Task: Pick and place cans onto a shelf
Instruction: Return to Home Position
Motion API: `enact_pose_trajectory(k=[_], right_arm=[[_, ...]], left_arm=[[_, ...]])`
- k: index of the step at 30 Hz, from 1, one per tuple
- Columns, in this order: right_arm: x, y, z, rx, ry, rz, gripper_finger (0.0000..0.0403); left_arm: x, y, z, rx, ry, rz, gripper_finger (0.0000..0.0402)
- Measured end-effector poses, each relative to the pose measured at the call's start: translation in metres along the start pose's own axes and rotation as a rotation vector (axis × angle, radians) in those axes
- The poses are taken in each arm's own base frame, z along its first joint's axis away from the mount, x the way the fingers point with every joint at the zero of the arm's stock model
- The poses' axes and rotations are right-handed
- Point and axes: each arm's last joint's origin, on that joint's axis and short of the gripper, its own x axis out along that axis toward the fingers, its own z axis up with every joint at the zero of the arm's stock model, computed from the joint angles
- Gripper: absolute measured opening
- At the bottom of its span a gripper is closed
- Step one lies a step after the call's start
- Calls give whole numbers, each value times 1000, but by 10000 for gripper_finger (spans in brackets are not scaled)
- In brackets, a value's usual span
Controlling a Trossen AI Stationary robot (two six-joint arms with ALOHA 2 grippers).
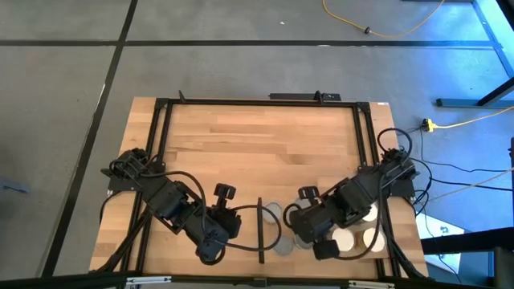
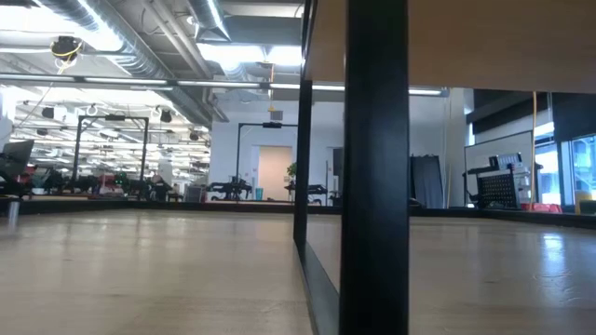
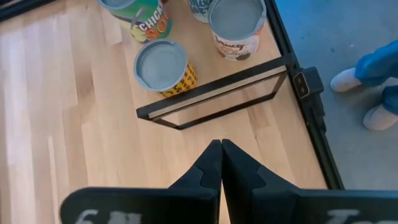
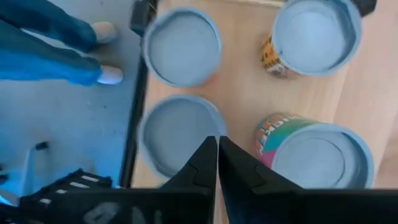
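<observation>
From above, the left hand (image 1: 210,254) hung over the near left part of the big wooden desk (image 1: 257,144) with the black frame. The right hand (image 1: 325,250) hung over the near right part. Small round tin cans (image 1: 275,213) with silver tops stood in a bunch under and around the right arm. They were just beside the thin black strip of the flat pale-wood shelf (image 1: 261,229).

The low view showed a tall black bar (image 2: 372,167) up close and the room behind it. No hand or can showed there.

In the left wrist view, the left hand's two dark fingers (image 3: 208,171) were pressed together and held nothing. Beyond them were the shelf's black edge and four cans, one with a yellow label (image 3: 177,79).

In the right wrist view, the right hand's fingers (image 4: 202,165) were also together and empty, above four cans. A person's blue legs (image 4: 50,37) stood on the floor beside the desk.
</observation>
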Motion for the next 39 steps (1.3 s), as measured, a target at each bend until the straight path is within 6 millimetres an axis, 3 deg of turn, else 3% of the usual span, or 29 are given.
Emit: enact_pose_trajectory(k=[11, 20, 28, 33, 36, 39], right_arm=[[-2, -14, -32, 29, 48, -52, 20], [17, -17, -37, 12, 92, -68, 20], [20, -19, -42, 23, 135, -86, 20], [3, -17, -38, -8, 78, -61, 20], [-18, -15, -34, -32, -3, -42, 20], [-43, -16, -33, -47, -98, -78, 20]], left_arm=[[-1, -2, -1, 5, 2, -3, 0], [0, 0, 0, 0, 2, 0, 0], [1, 4, 1, -12, 4, 7, 0], [2, 5, 0, -5, 18, 12, 0], [1, 6, -3, 2, 37, 17, 0], [-12, 10, -9, -3, 43, 30, 0]])
